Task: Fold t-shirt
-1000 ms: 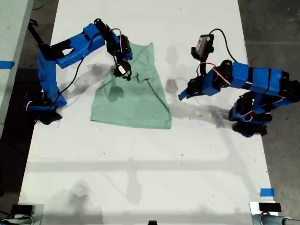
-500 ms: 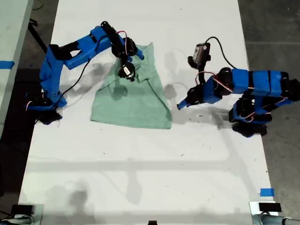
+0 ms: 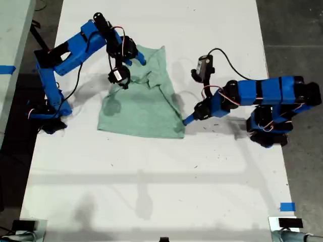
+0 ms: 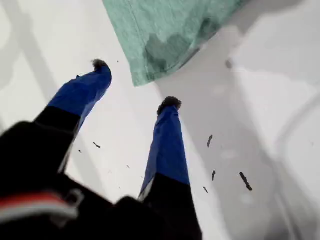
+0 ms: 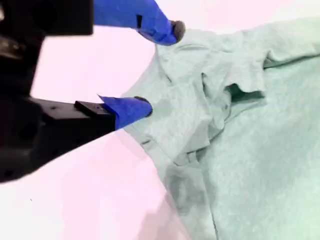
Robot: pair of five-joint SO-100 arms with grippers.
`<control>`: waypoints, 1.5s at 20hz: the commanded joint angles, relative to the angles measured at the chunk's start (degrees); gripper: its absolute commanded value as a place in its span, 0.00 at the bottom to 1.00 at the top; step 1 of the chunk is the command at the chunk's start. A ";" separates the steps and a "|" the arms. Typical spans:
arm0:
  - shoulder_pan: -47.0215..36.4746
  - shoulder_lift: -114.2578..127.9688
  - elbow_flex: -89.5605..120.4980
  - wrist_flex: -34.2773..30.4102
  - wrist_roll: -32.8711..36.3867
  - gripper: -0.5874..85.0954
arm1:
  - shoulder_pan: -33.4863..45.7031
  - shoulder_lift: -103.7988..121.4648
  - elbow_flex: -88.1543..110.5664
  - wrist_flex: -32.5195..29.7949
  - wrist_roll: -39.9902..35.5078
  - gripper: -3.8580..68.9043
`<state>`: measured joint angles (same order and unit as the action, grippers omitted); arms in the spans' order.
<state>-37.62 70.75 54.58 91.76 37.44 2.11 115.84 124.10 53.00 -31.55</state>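
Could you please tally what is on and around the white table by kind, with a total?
T-shirt: 1
Robot arms: 2, my first end effector and my second end effector
Blue tape pieces: 2
Total: 5

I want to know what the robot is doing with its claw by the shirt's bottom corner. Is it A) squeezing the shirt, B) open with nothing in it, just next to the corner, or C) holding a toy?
B: my first gripper has its jaws apart with only white table between them, and the t-shirt corner lies just beyond the tips.
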 commanded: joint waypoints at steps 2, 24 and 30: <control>5.89 13.27 11.34 -2.72 -0.18 0.29 | 1.49 -4.83 0.70 -7.82 -2.99 0.40; 13.10 32.17 35.60 -9.49 -6.59 0.26 | -0.62 -13.18 -15.21 8.35 -1.41 0.04; 13.54 32.78 36.83 -10.55 -7.12 0.26 | -2.20 -14.85 -27.33 9.40 1.32 0.04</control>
<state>-25.31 100.72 91.76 82.62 31.20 0.70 100.28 102.22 65.65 -31.64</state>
